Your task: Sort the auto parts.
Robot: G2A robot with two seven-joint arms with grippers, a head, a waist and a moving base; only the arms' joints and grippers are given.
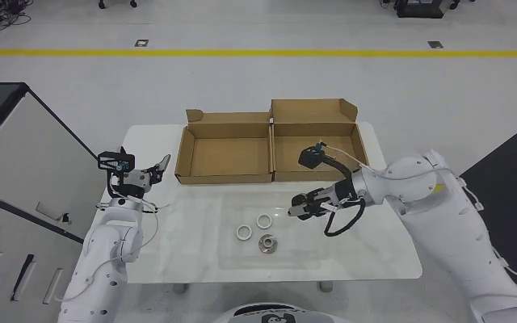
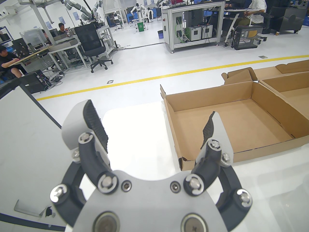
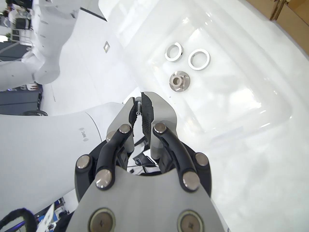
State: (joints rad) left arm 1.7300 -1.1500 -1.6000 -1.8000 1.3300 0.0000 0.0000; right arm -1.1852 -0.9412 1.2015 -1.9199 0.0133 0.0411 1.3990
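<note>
Right side: the right gripper [image 3: 138,100] is clenched on a small threaded part [image 3: 137,106], which sits pinched between the pads with its end poking out past the fingertips. In the top view the right gripper [image 1: 296,208] hangs above the table [image 1: 186,242], at the right end of a shallow clear tray [image 3: 288,115], just in front of the right cardboard box [image 1: 311,153].

In the tray we count three more parts. One ring [image 1: 264,220] lies nearer the boxes, a second ring [image 1: 243,233] is farther left, and a flanged hub [image 1: 267,241] sits nearest the table's front edge. The three lie close together but apart, none touching. The hub stands flange down, bore up.

Left side: the left gripper [image 1: 159,168] is released, fingers spread wide with nothing between them. It sits near the table's left edge, just off the outer wall of the left cardboard box [image 2: 229,121], not touching it.

Edges: the two boxes stand side by side at the far edge, walls meeting in the middle, rear flaps upright. A strip of tabletop separates their front walls from the tray. A wider stretch of tabletop runs from the tray to the left edge.
</note>
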